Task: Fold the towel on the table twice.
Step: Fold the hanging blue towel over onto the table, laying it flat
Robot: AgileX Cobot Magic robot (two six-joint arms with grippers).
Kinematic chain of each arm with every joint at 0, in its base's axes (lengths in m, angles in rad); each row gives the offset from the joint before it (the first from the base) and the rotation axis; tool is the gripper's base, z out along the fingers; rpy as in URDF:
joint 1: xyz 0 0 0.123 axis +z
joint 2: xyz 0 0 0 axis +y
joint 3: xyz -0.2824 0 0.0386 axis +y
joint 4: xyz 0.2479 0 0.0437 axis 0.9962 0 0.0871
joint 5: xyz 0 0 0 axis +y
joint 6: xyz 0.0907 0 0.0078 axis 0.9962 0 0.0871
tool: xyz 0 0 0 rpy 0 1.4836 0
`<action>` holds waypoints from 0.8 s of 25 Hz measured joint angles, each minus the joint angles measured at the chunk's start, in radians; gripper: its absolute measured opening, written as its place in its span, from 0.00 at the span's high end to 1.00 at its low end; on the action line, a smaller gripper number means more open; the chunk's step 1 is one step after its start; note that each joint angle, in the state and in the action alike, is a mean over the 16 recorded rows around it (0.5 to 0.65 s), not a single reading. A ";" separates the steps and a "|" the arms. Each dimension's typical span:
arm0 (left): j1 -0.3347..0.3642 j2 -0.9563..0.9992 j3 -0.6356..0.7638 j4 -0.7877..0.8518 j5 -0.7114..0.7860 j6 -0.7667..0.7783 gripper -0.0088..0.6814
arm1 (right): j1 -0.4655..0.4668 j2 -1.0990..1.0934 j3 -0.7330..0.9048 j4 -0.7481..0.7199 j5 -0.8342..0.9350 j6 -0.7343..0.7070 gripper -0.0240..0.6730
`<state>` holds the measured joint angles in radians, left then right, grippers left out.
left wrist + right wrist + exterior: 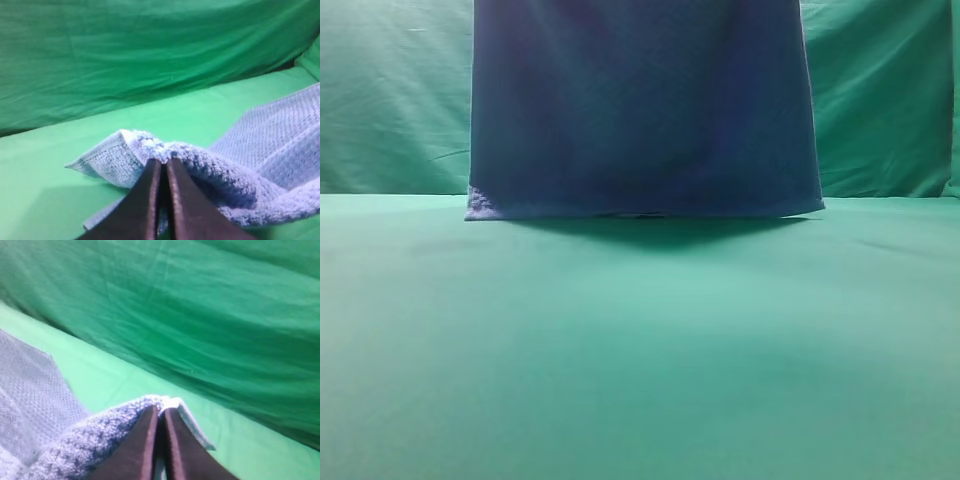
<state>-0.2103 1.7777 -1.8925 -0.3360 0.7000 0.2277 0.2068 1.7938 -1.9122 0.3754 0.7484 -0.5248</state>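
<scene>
Left end effector [161, 172]: dark jaws, nearest the left wrist camera, stood pressed together on a bunched corner of the towel [260, 150], with no gap between the tips. Right end effector [161, 415]: dark jaws likewise pinched narrow on the opposite corner of the towel [75, 440], a hemmed tip poking out beyond the tips.

Towel [640, 110]: blue-grey, waffle-weave. In the high view it hung as a broad upright sheet, running off the top of the picture; its lower edge lay at the far part of the bench [640, 360], with a small crumple at the lower left corner and a dark shadow just in front. Whether that edge touched the surface could not be told.

Bench: smooth green cover, filling the lower half of the high view.

Backdrop cloth [390, 100]: wrinkled green, behind the towel on both sides.
</scene>
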 joint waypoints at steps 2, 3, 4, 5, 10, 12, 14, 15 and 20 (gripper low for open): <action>0.000 -0.015 0.003 0.007 0.048 0.000 0.99 | 0.000 -0.029 0.029 -0.028 0.036 0.023 0.97; 0.000 -0.022 0.005 0.010 0.072 0.000 0.99 | 0.000 -0.044 0.046 -0.041 0.051 0.036 0.97; 0.000 -0.030 0.006 0.014 0.094 0.000 0.99 | 0.000 -0.060 0.066 -0.053 0.063 0.048 0.97; 0.000 -0.037 0.008 0.017 0.114 0.000 0.99 | 0.000 -0.077 0.087 -0.065 0.073 0.060 0.97; 0.000 -0.067 0.017 0.028 0.195 0.000 0.99 | 0.000 -0.175 0.223 -0.107 0.091 0.111 0.97; 0.000 -0.080 0.025 0.025 0.218 0.000 0.99 | 0.000 -0.218 0.284 -0.114 0.089 0.123 0.97; 0.000 -0.094 0.041 0.019 0.235 0.000 0.99 | 0.000 -0.262 0.346 -0.117 0.084 0.131 0.97; 0.000 -0.103 0.053 0.015 0.241 0.000 0.99 | 0.000 -0.284 0.376 -0.118 0.082 0.135 0.97; 0.000 -0.162 0.166 -0.009 0.231 0.000 0.99 | 0.000 -0.393 0.521 -0.118 0.064 0.149 0.97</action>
<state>-0.2103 1.6153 -1.7266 -0.3449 0.9315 0.2281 0.2064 1.4011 -1.3908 0.2575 0.8123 -0.3753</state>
